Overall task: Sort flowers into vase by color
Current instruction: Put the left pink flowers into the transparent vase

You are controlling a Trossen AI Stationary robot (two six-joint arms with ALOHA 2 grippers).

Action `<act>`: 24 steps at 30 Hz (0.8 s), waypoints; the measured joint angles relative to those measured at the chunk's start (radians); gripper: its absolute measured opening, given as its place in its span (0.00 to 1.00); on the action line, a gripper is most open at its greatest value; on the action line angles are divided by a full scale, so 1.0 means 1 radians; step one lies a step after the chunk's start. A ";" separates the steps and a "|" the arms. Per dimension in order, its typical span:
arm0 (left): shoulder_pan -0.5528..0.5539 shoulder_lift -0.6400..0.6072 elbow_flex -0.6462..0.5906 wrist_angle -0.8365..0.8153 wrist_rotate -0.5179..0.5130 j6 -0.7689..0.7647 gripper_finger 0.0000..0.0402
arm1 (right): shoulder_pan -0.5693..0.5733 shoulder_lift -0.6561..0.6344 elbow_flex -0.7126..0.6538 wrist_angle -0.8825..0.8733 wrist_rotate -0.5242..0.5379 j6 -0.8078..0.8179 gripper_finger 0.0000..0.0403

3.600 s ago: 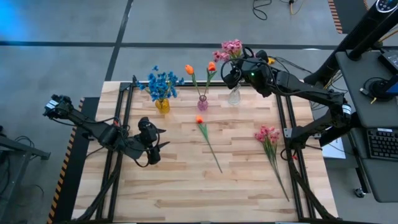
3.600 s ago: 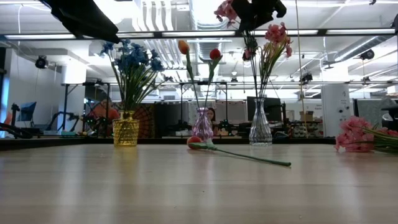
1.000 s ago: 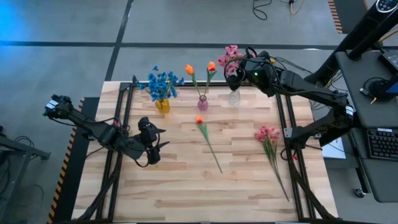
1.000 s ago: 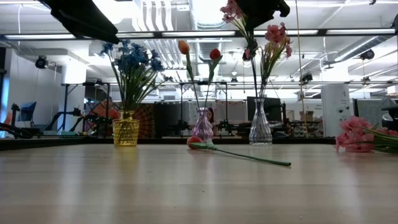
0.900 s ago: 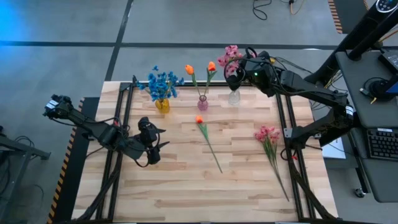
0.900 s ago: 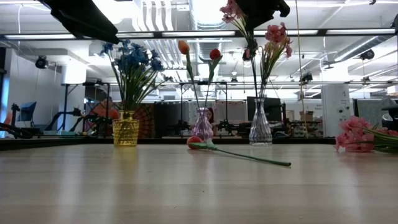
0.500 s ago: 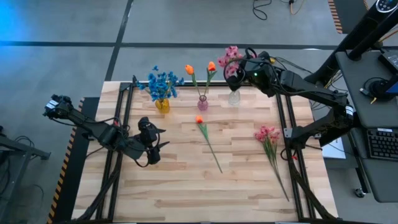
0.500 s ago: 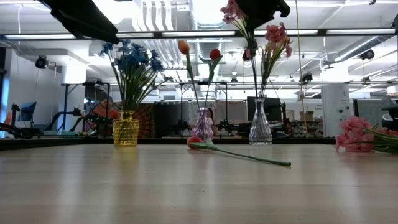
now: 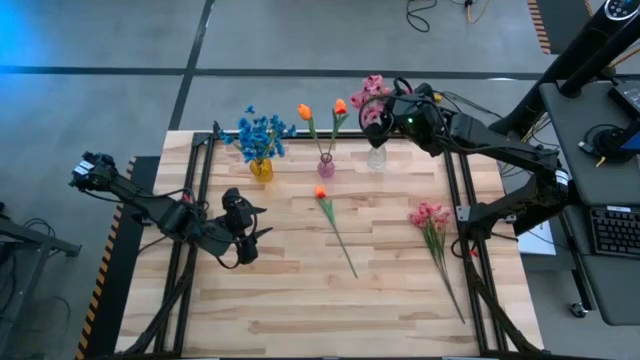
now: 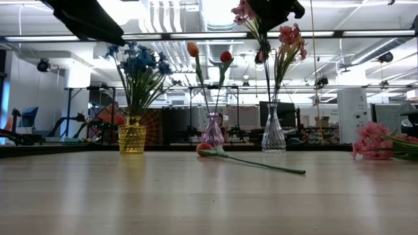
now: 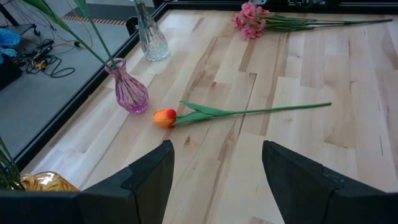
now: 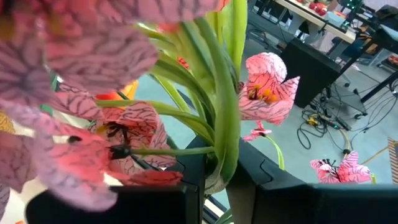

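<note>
The right gripper [image 9: 385,100] was clamped on a pink spray [image 9: 372,85] above the clear vase [image 9: 376,155] (far edge); the left gripper [image 9: 252,235] hung open near an orange tulip [image 9: 322,192].

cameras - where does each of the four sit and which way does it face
High: above, facing down at a slant on table; both arms show.
Low: at tabletop height, facing level across; arm parts overhead.
Left wrist: on left arm, facing loose orange tulip; open left claw.
Right wrist: on right arm; right claw shut on pink spray.
High and low share clear vase.
</note>
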 joint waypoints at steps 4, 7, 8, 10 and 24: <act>0.000 0.000 0.000 0.000 0.000 0.000 0.56 | 0.000 0.000 -0.011 -0.001 0.000 0.000 0.09; 0.000 0.000 0.000 0.000 0.000 0.000 0.56 | 0.000 0.000 -0.019 0.001 0.000 -0.001 0.09; 0.000 0.000 0.000 0.000 0.000 0.000 0.56 | 0.000 0.000 -0.022 0.001 0.000 -0.001 0.09; 0.000 0.000 0.000 0.000 0.000 0.000 0.56 | 0.000 0.000 -0.027 0.000 0.000 -0.001 0.09; 0.000 0.000 0.000 0.000 0.000 0.000 0.56 | 0.000 0.001 -0.043 0.000 0.000 -0.001 0.09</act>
